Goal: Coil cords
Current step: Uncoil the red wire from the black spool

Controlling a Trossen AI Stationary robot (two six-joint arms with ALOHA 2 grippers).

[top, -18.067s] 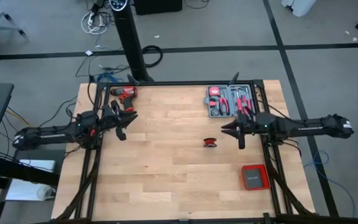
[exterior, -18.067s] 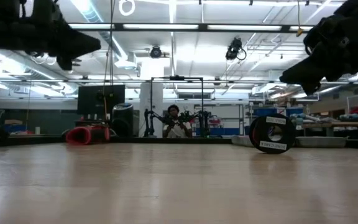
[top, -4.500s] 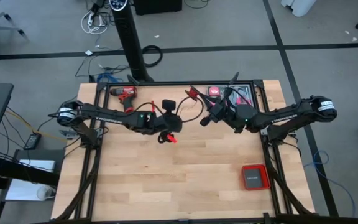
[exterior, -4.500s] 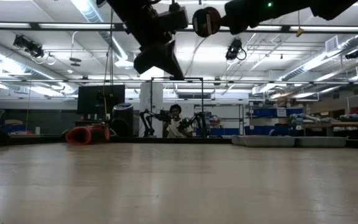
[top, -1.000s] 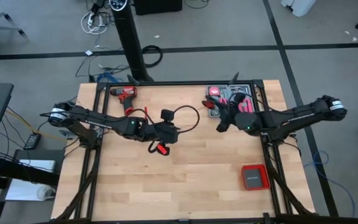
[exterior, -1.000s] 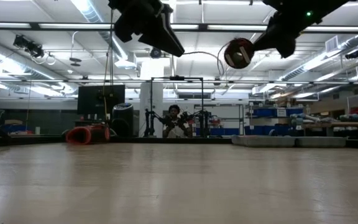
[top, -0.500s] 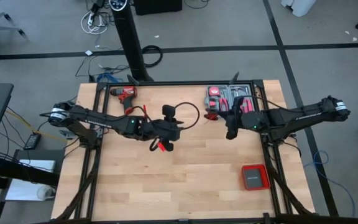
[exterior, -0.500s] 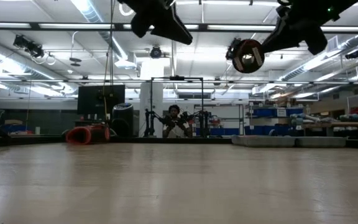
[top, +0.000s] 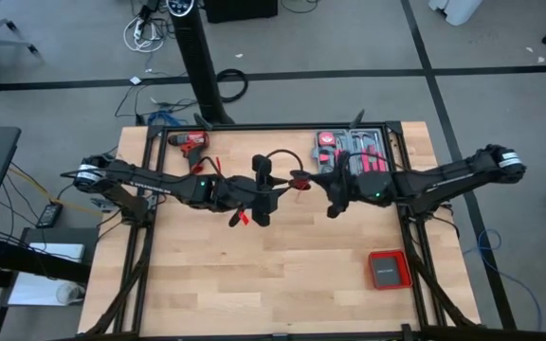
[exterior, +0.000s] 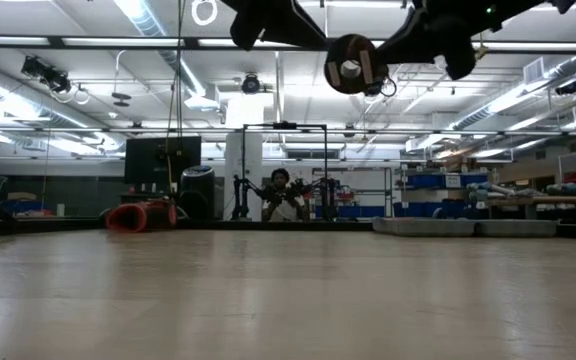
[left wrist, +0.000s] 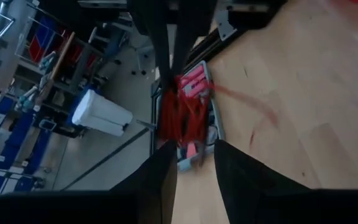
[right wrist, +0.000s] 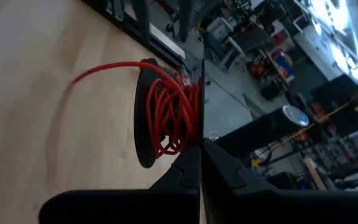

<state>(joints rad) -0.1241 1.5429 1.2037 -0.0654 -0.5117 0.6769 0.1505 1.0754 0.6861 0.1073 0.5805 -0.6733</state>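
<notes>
Above the desk, the right claw is clenched on the spool of red cord (disc on edge); the left claw, at its 9 o'clock, gapes slightly, nothing between its fingers.

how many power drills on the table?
1. The drill lies at the table's far left corner, beside the frame; none seen elsewhere, though the arms hide some tabletop.

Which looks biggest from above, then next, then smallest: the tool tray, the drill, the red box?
1. Tool tray, partly hidden under the right arm.
2. Red box.
3. Drill, though it looks close to the box, so that order is unsure.
</notes>
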